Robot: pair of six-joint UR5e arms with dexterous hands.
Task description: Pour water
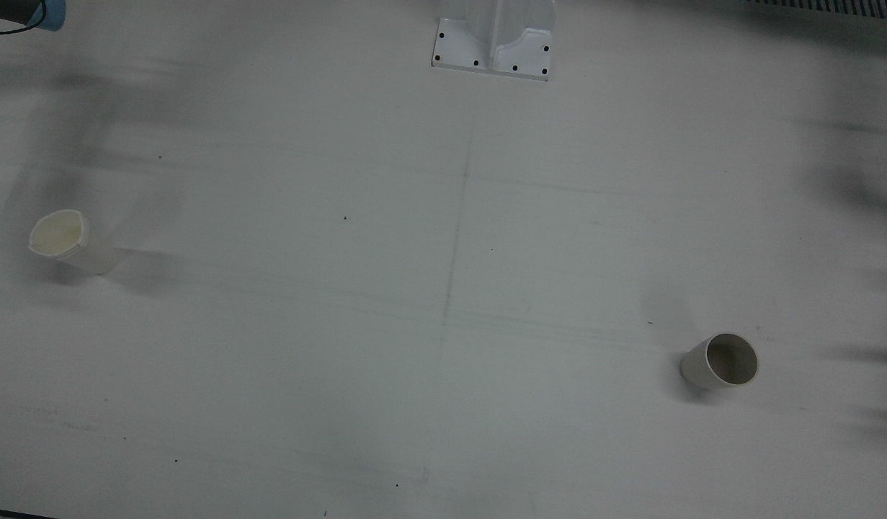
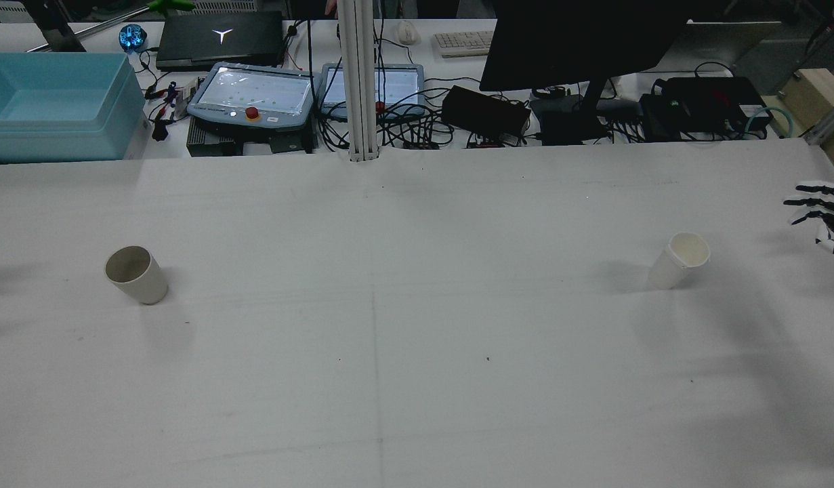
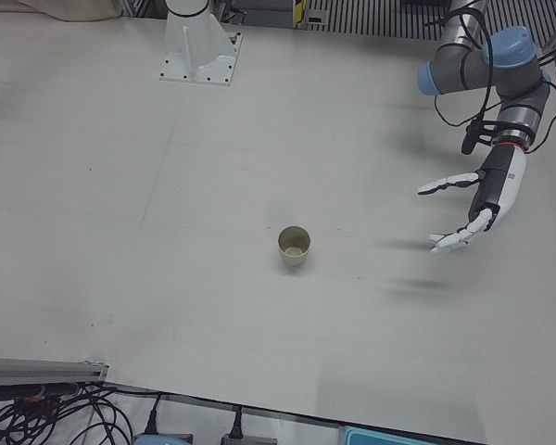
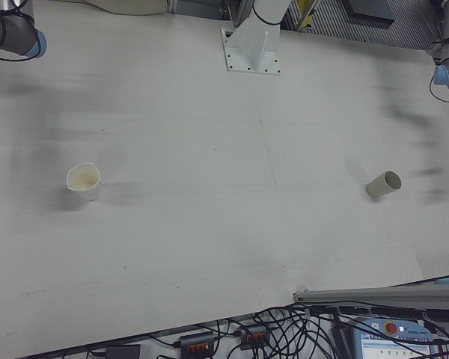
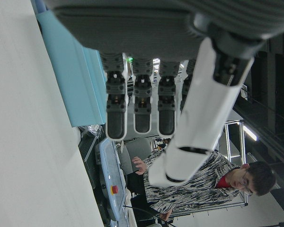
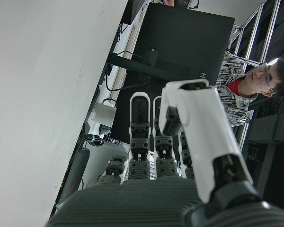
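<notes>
Two white paper cups stand upright and far apart on the white table. The one with a dark inside (image 2: 135,274) (image 1: 720,360) (image 3: 294,247) (image 4: 383,183) is on my left half. The other, with a cream inside and a dented rim (image 2: 681,261) (image 1: 72,241) (image 4: 84,182), is on my right half. I cannot tell what either holds. My left hand (image 3: 473,209) hovers open, fingers spread, well off to the outer side of the dark cup. My right hand (image 2: 823,217) is open at the table's right side, apart from the cream cup. Both hand views show straight fingers (image 5: 142,94) (image 6: 170,156) with nothing in them.
A plain metal post stands at the middle of the table's far edge. Beyond that edge are a light blue bin (image 2: 54,102), two teach pendants (image 2: 254,95), a monitor (image 2: 579,41) and cables. A seated person (image 5: 203,184) shows behind.
</notes>
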